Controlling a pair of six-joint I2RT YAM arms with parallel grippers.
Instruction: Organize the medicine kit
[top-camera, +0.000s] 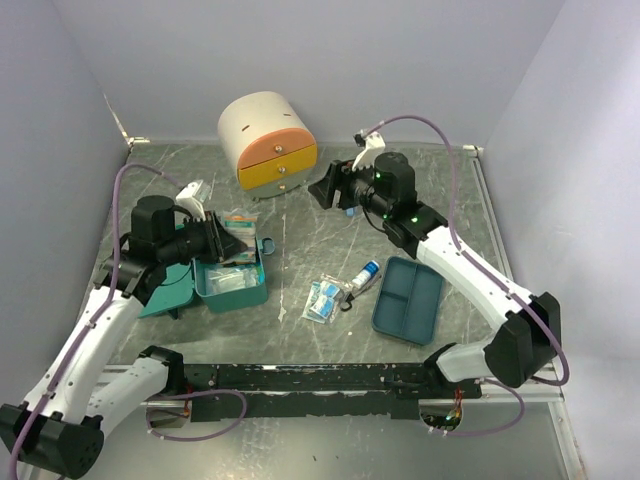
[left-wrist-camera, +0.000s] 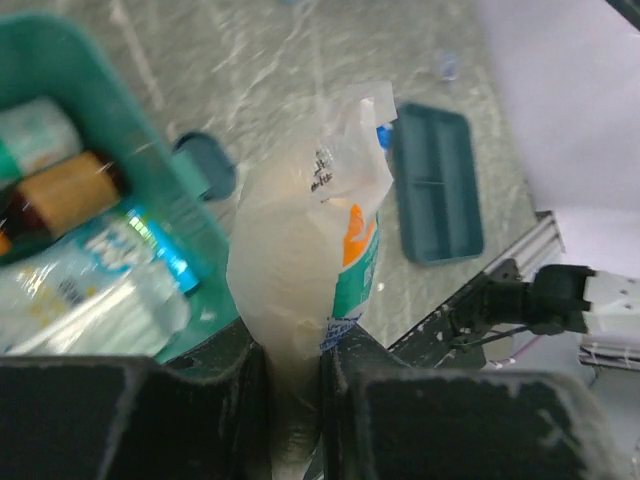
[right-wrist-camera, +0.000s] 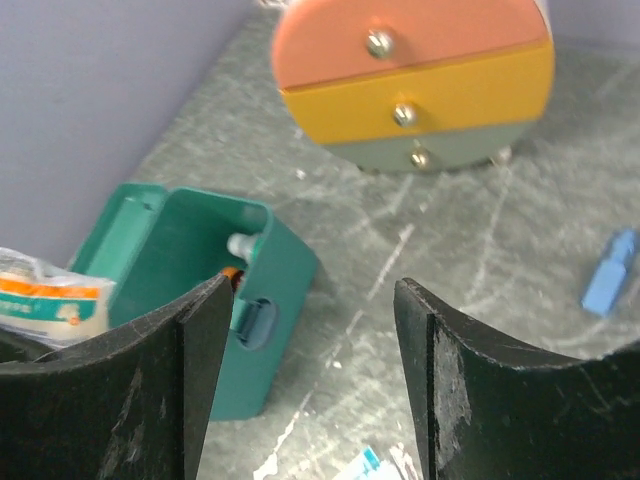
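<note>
The teal medicine kit (top-camera: 240, 287) lies open at the left of the table, its lid (top-camera: 165, 292) folded out to the left. Bottles and packets lie inside the kit (left-wrist-camera: 150, 170). My left gripper (left-wrist-camera: 295, 350) is shut on a clear plastic packet (left-wrist-camera: 310, 230) with orange and teal print. In the top view the left gripper (top-camera: 222, 240) holds that packet just above the kit's far side. My right gripper (right-wrist-camera: 315, 300) is open with nothing between its fingers. In the top view the right gripper (top-camera: 325, 188) hovers beside the cabinet, well away from the kit (right-wrist-camera: 275, 270).
A cream cabinet (top-camera: 265, 140) with orange and yellow drawers stands at the back. A dark-blue divided tray (top-camera: 408, 298) lies at the right. Loose packets (top-camera: 322, 298) and a small bottle (top-camera: 366, 274) lie mid-table. A small blue piece (right-wrist-camera: 610, 270) lies near the cabinet (right-wrist-camera: 415, 80).
</note>
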